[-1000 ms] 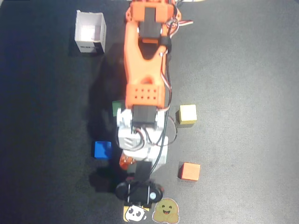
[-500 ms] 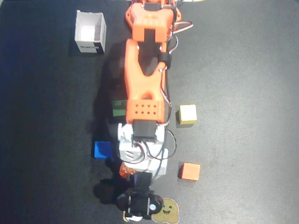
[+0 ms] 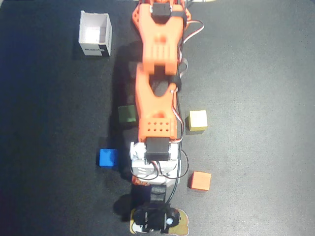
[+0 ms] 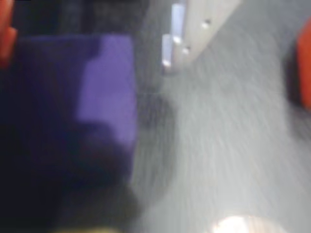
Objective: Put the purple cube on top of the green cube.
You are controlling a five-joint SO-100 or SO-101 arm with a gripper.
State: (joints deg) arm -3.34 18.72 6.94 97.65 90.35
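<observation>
In the wrist view the purple cube (image 4: 104, 87) fills the left half, close up and steadier than the streaked table behind it. An orange finger (image 4: 5, 41) lies against its left side. My gripper (image 4: 73, 48) looks shut on the cube; the other finger is hidden in the dark. In the overhead view the gripper (image 3: 155, 216) is at the bottom edge, and the arm hides the purple cube. The green cube (image 3: 127, 114) sits on the black table just left of the arm's forearm, far from the gripper.
A blue cube (image 3: 107, 158) lies left of the wrist. A yellow cube (image 3: 198, 120) and an orange cube (image 3: 199, 180) lie right of the arm. An open white box (image 3: 96, 33) stands at top left. A white part of my arm shows over the table.
</observation>
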